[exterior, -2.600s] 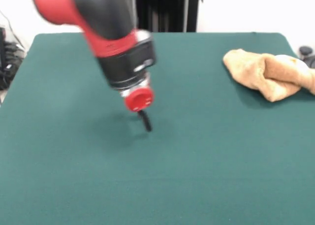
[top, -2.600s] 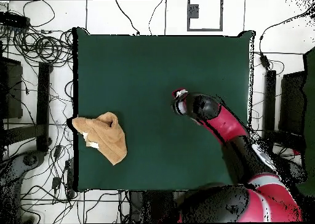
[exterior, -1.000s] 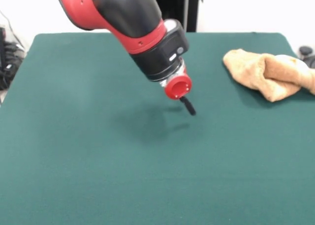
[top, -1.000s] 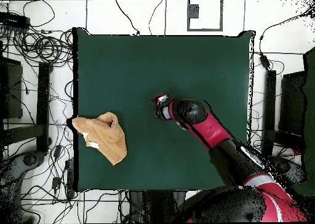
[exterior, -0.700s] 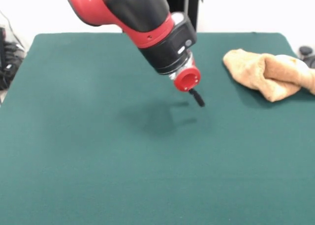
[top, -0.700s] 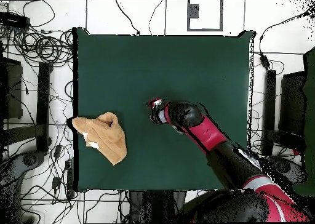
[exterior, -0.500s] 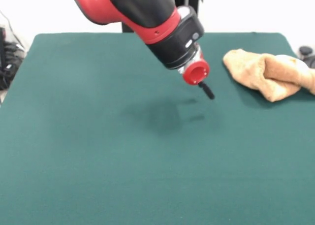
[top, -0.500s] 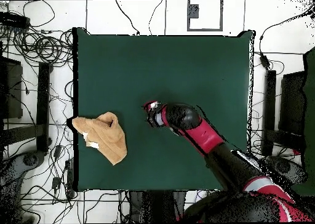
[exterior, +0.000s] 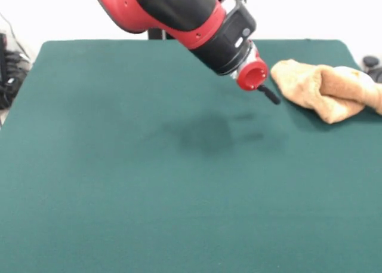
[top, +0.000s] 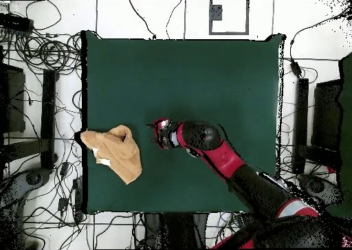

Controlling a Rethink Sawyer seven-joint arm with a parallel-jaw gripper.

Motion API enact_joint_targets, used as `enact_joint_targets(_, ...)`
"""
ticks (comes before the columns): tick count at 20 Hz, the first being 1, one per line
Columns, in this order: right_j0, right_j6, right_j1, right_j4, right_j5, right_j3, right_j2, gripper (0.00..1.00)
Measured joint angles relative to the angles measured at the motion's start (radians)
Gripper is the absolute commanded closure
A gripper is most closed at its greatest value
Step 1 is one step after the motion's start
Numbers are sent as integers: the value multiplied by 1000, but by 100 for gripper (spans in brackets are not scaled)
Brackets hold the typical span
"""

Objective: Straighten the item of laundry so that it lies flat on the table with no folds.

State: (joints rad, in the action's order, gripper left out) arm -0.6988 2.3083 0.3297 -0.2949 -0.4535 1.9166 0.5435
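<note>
Front view: gripper [exterior: 270, 95] hovers nr crumpled towel [exterior: 325, 89], touching nothing; can't tell its state. Overhead shows white tag [top: 103, 161], counter [top: 206, 75] edges.

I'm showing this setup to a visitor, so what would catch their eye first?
The red and black arm reaching across the dark green table, its gripper above the cloth just short of the towel. Then the tan-orange towel, bunched in folds at the table's edge, at the front view's right and the overhead view's left.

The table [exterior: 119, 183] was plain dark green. On it the towel [exterior: 325, 89] was tan-orange (no pattern showing). Above the table, the arm [exterior: 179, 13] was red and black.
</note>
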Motion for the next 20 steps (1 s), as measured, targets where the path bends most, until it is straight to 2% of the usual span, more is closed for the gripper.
enact_joint_targets(6,-43,0,-44,-14,6,41,71,0)
enact_joint_targets(12,-82,0,-114,-38,67,98,167,0)
enact_joint_targets(20,-89,0,-176,-42,141,145,246,0)
